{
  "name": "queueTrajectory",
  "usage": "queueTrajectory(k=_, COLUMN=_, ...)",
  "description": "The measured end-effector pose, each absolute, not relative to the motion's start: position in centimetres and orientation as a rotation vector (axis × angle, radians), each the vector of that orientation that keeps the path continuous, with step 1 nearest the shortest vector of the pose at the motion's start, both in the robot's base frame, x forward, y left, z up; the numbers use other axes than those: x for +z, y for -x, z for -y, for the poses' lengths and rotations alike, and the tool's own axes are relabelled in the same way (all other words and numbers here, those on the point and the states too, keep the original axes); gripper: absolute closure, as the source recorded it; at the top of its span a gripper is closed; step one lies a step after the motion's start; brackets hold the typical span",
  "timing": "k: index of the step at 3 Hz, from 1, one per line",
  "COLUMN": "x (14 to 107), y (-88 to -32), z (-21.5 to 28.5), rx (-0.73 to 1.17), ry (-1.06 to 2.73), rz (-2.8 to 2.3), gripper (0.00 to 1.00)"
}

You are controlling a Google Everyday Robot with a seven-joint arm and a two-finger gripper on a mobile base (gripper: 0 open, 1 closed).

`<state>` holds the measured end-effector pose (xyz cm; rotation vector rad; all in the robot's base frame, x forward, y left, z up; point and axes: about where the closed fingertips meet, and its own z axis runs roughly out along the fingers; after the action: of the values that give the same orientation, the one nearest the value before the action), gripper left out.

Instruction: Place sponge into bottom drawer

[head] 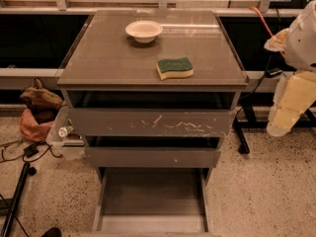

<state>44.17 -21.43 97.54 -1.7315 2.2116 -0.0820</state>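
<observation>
Pincer (280, 125) apparently hangs beside cabinet (113, 58), well apart from sponge (175, 67).

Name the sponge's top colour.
The sponge is dark green on top, camera view; gripper hangs right of cabinet.

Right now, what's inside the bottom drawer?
The bottom drawer shows only its bare grey bottom; its back is hidden under the middle drawer. The sponge sits on the cabinet top; the gripper hangs at right.

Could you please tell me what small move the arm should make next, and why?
Probably swing the gripper, hanging right of the cabinet, left over the sponge: it lies untouched on top, and the bottom drawer is already open.
</observation>
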Motion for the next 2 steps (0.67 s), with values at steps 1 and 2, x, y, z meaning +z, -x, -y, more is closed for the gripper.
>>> queueTrajectory(k=1, x=96.5, y=-47.7, z=21.0, rx=0.010, ry=1.738, rz=-2.088, gripper=0.00)
queueTrajectory(k=2, x=94.4, y=-54.2, z=20.2, rx=0.127, ry=1.757, rz=-1.913, gripper=0.00)
